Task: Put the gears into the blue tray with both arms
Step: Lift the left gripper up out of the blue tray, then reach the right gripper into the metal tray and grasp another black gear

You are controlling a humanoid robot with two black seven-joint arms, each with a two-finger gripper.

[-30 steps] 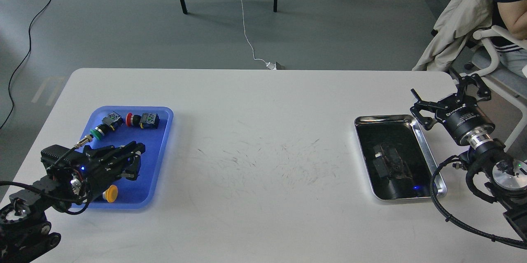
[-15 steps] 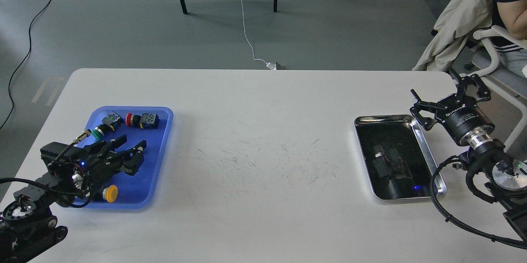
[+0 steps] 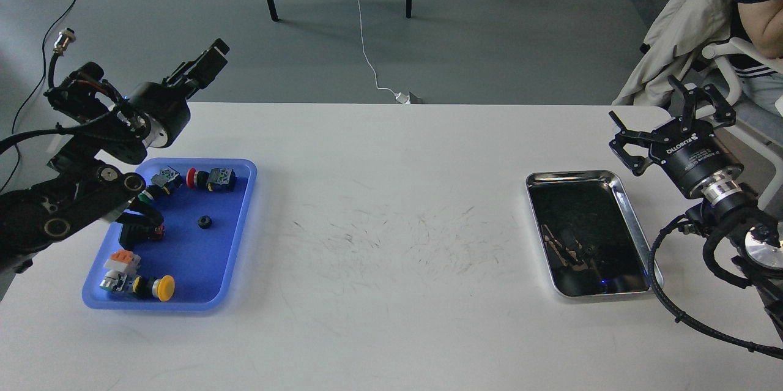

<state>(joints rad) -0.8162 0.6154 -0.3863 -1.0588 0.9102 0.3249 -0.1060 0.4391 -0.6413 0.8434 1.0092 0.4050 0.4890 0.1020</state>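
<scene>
One small black gear (image 3: 205, 221) lies flat in the middle of the blue tray (image 3: 183, 256), which sits on the left of the white table. My left gripper (image 3: 211, 59) is raised high above the tray's far edge, pointing up and to the right. Its fingers merge into one dark block, and nothing shows in them. On the far right my right gripper (image 3: 645, 103), marked ROBOTIQ, hovers just beyond the silver tray with its fingers spread open and empty.
Coloured push-button switches share the blue tray: a red one (image 3: 211, 178), a green one (image 3: 156, 186) and a yellow one (image 3: 153, 287). A shiny silver tray (image 3: 630, 210) sits at the right. A seated person (image 3: 755, 11) is at the far right.
My left arm has risen from low over the blue tray to well above its far edge, uncovering a gear and more switches in the tray. My right gripper shifted slightly up.
</scene>
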